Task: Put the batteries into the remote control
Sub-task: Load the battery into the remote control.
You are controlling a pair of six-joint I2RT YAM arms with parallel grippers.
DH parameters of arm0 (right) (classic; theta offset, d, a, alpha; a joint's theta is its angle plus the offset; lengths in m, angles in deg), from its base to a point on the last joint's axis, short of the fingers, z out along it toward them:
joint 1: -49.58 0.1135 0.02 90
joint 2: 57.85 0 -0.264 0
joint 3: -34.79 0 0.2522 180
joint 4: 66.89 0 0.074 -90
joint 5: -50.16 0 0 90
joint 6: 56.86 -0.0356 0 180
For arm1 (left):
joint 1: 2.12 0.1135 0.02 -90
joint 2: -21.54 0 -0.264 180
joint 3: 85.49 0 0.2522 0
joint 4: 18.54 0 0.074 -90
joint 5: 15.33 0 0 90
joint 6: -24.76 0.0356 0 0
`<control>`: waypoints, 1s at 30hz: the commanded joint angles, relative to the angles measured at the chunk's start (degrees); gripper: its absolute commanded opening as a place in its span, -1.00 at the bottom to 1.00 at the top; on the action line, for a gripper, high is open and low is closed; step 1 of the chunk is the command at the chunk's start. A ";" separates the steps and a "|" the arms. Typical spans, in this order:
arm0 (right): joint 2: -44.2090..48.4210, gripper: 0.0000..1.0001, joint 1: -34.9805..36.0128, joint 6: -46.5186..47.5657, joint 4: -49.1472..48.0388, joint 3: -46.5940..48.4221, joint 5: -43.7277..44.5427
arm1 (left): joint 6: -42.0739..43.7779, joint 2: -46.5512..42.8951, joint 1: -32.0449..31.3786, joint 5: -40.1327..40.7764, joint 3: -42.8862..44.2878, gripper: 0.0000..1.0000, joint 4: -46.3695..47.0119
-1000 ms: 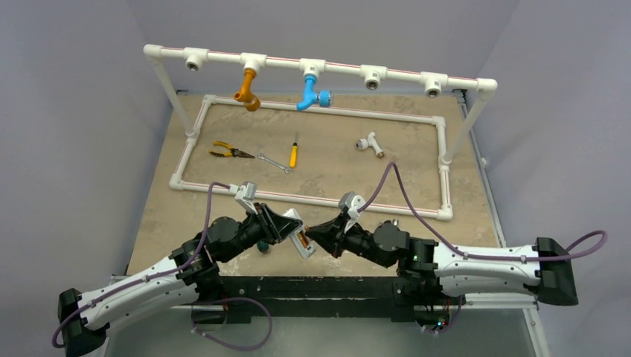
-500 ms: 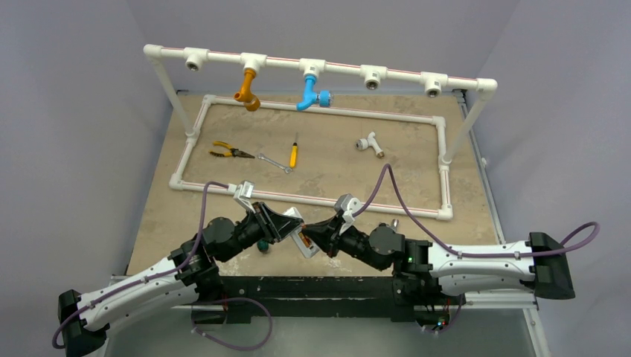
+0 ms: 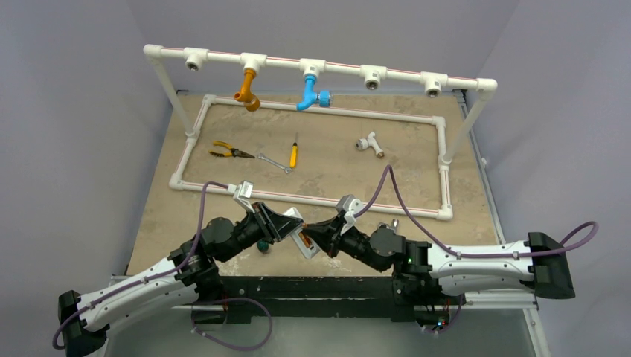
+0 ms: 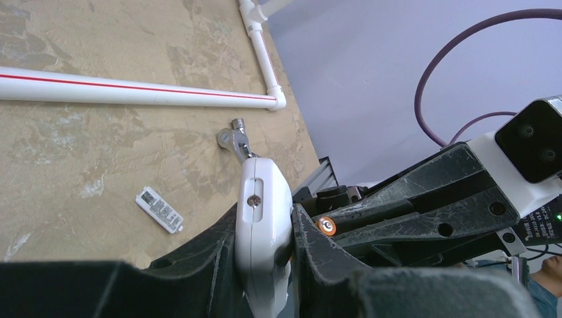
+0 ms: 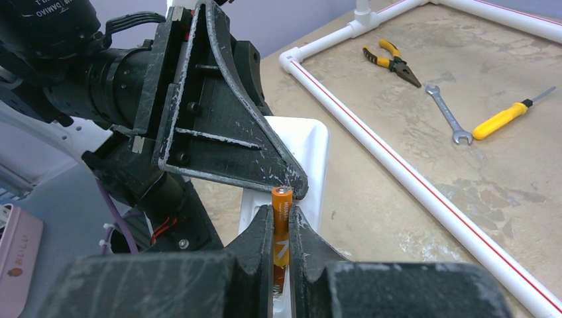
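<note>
Tan tabletop beneath. My left gripper is clamped on the white remote; my right gripper pinches one orange battery just beside it.

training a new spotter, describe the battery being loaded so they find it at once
Find the white pipe frame, then look just outside its near rail. The right fingers pinch a short orange battery beside the white remote held by the left fingers. Unlike the yellow screwdriver inside the frame, it is a stubby cylinder with a metal tip.
</note>
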 commanded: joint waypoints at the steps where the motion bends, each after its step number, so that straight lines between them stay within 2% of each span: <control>1: -0.21 -1.00 0.12 -0.35 -3.03 -0.91 1.65 | -1.74 -0.12 0.15 -1.47 0.09 -1.00 5.58; 12: -2.13 -1.00 0.19 -0.97 -6.75 -3.19 -0.11 | -2.13 0.63 0.14 -1.93 0.00 -1.00 6.44; 24: -1.86 -1.00 0.72 3.56 0.69 -2.81 0.49 | -2.90 -0.86 0.18 -1.75 -0.64 -1.00 5.91; 30: -2.29 -1.00 1.32 4.15 0.59 -3.83 0.85 | -3.39 -0.53 0.16 -1.84 -0.65 -1.00 6.38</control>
